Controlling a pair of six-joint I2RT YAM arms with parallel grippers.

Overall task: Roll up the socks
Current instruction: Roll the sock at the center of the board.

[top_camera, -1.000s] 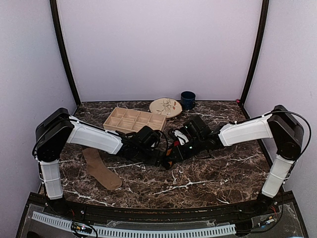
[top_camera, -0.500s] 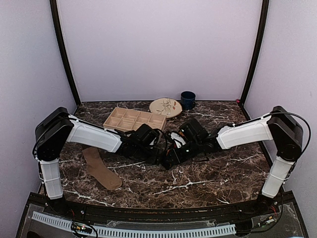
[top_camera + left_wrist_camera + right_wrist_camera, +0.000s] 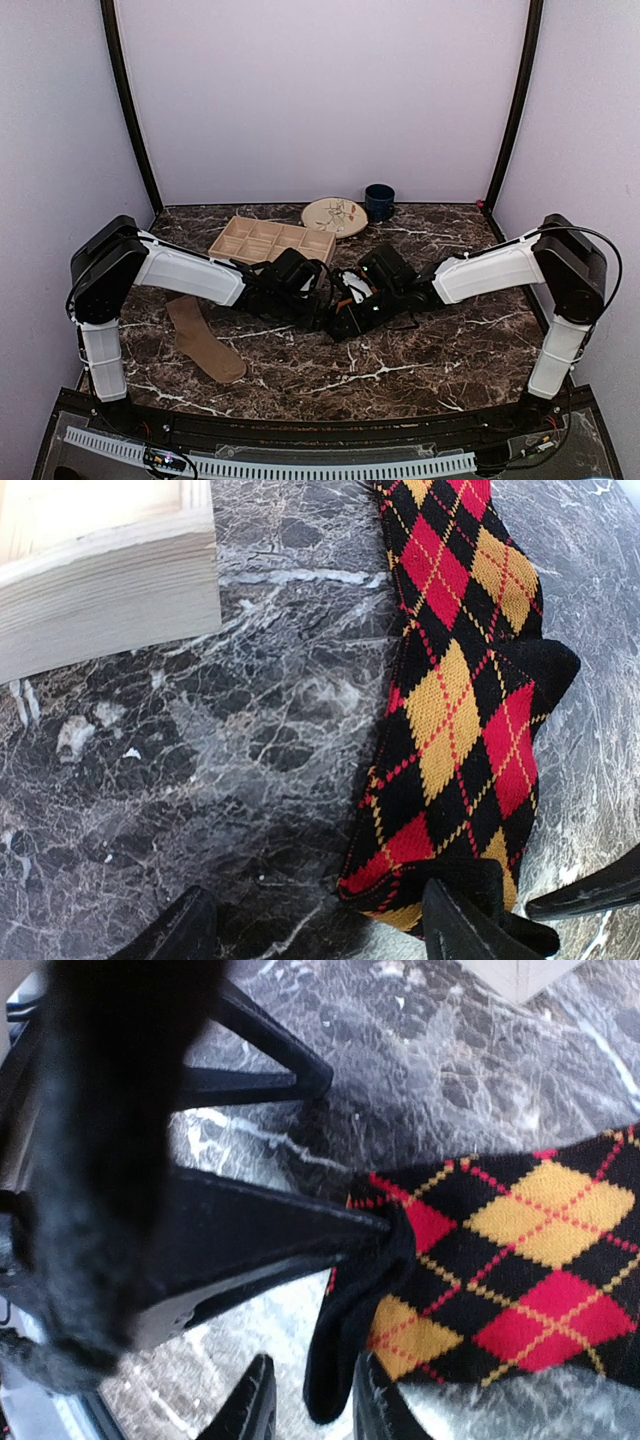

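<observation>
Both arms stretch low toward the middle of the marble table [image 3: 450,350], their wrists almost meeting at the centre of the top view. The left arm rises from its base at lower left, folds at a high elbow and slopes its white link down to the right. The right arm mirrors it from lower right.

The left gripper [image 3: 320,930] is spread wide just above the stone. One finger [image 3: 185,930] is over bare marble and the other is at the end of the argyle sock [image 3: 450,690], which lies flat and runs toward the upper right of the left wrist view.

The right gripper [image 3: 310,1405] pinches a folded black edge of that sock between its fingertips at the bottom of its own view (a blurred dark mass at the left of that frame cannot be made out).

The tan sock [image 3: 205,340] lies flat at lower left of the top view, beneath the left arm and well apart from both grippers. A wooden tray [image 3: 270,242], a plate [image 3: 335,215] and a blue cup [image 3: 379,200] sit near the back wall.
</observation>
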